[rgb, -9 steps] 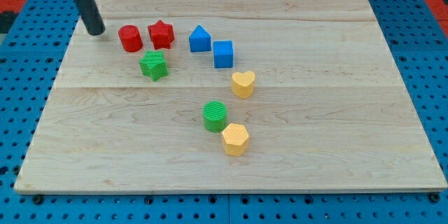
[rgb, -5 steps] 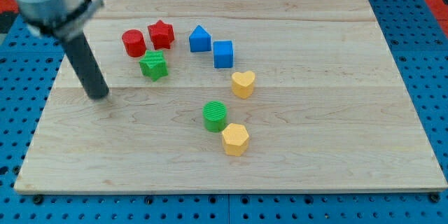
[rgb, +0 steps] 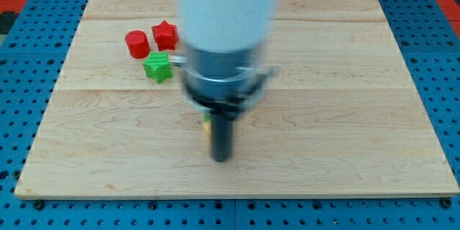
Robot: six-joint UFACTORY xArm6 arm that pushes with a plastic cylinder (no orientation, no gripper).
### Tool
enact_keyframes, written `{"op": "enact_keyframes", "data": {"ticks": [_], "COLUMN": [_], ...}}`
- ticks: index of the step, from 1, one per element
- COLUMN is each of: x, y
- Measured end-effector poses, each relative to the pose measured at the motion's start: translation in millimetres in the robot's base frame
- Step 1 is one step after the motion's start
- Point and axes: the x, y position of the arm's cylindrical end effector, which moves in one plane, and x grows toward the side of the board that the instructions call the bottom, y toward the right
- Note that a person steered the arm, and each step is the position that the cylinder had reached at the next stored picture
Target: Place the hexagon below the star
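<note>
The arm fills the middle of the camera view, blurred. My tip [rgb: 222, 159] rests on the board near the view's bottom centre. Only a thin yellow sliver [rgb: 205, 131] shows at the rod's left edge, left of where the yellow hexagon lay; the rest is hidden behind the rod. A green sliver [rgb: 207, 117] just above it is the edge of the green cylinder. The red star [rgb: 165, 35] and the green star [rgb: 157, 67] sit at the view's upper left, far from my tip.
A red cylinder [rgb: 136, 44] stands left of the red star. The wooden board [rgb: 345, 115] lies on a blue pegboard. The arm's body hides the blue blocks and the yellow heart.
The arm has swept from the board's left side to the bottom centre, and its tip now stands where the yellow hexagon was. The red and green stars at upper left have not moved.
</note>
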Motion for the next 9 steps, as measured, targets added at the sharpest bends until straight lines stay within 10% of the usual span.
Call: {"op": "enact_keyframes", "data": {"ticks": [3,6,8,9], "x": [-9,-38,-43,-61], "y": [24,-145,39,-39]}}
